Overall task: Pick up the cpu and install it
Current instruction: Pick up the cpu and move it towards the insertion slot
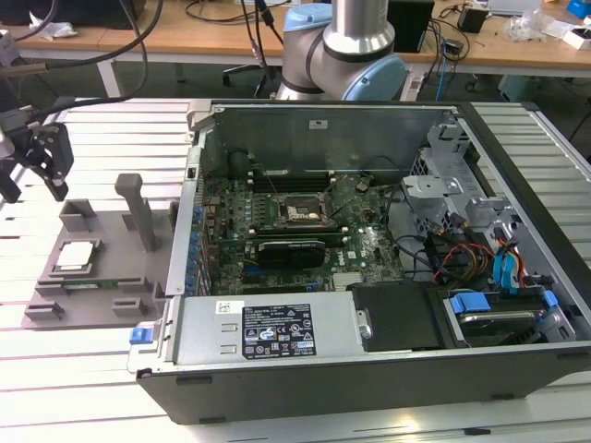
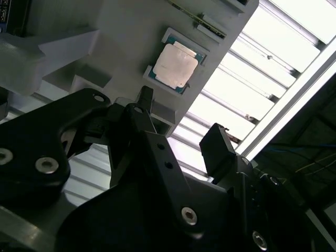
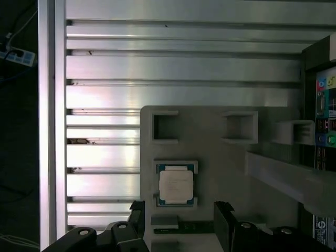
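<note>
Under spread tool [image 3: 180, 214], cpu [image 3: 176, 186] in grey tray [image 3: 220, 157]

- The cpu [image 1: 76, 256] lies in a recess of the tray [image 1: 115, 281].
- The tray rests on the slatted table [image 1: 83, 388], just beside the computer case [image 1: 369, 374], at the exterior view's left.
- The gripper [image 3: 180, 210] hangs near the tray, apart from the cpu.

- Pincer [image 2: 181, 123]: matt black, with two blocky fingers [image 2: 220, 152] on angular link plates.
- Silver round-headed screws [image 2: 46, 165] stud the plates behind the fingers.
- Arm [image 1: 360, 28]: silver tube, pale blue joint caps.
</note>
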`<state>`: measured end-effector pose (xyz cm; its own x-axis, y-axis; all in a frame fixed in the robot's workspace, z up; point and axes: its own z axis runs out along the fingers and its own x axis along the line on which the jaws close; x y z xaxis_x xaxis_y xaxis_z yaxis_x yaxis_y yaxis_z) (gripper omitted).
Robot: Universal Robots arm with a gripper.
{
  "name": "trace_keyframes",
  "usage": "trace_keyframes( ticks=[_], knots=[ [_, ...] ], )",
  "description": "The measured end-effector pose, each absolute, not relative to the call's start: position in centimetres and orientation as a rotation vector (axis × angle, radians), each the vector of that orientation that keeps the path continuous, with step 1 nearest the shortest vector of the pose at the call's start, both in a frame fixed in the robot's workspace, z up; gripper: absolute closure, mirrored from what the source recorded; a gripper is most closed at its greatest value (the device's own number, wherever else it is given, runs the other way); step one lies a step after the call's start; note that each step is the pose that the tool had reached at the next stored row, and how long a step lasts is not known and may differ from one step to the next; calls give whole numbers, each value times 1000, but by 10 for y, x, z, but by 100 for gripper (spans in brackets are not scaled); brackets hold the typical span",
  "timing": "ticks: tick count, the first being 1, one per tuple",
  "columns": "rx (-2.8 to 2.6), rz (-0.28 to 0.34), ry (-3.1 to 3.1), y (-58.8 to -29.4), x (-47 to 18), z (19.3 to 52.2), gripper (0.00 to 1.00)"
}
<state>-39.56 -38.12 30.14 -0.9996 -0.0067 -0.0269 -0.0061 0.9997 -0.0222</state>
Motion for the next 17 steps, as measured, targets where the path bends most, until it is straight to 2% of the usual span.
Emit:
trace_keyframes(
  ticks=[17],
  knots=[
    [-37,-48,3114,-381,-392,288,37]
  ],
)
